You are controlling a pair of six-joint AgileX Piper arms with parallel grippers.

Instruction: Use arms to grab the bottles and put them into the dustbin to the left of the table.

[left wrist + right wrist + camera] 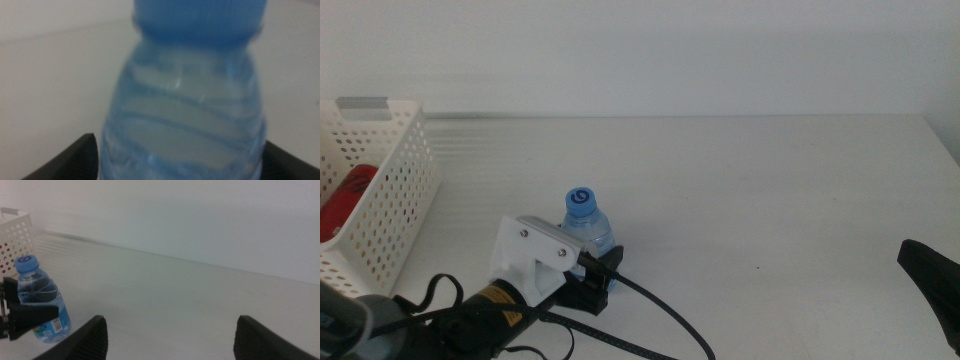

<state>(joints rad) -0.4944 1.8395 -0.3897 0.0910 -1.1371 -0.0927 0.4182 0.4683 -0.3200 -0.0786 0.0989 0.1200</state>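
Observation:
A small clear water bottle with a blue cap (585,215) stands upright on the white table (750,190), left of centre. My left gripper (598,268) comes in from the lower left, open, with a jaw close on either side of the bottle's lower body. The left wrist view is filled by the bottle (185,110), between the two jaws of the left gripper (180,137). In the right wrist view one dark finger (30,317) of the left gripper crosses in front of the bottle (40,295). My right gripper (170,320) waits open at the table's right edge (930,275).
The white perforated dustbin (395,200) stands at the left edge, a grey tab on its rim. Something red (345,200) lies inside it. A corner of the dustbin (15,235) shows in the right wrist view. A black cable (660,310) trails from the left arm.

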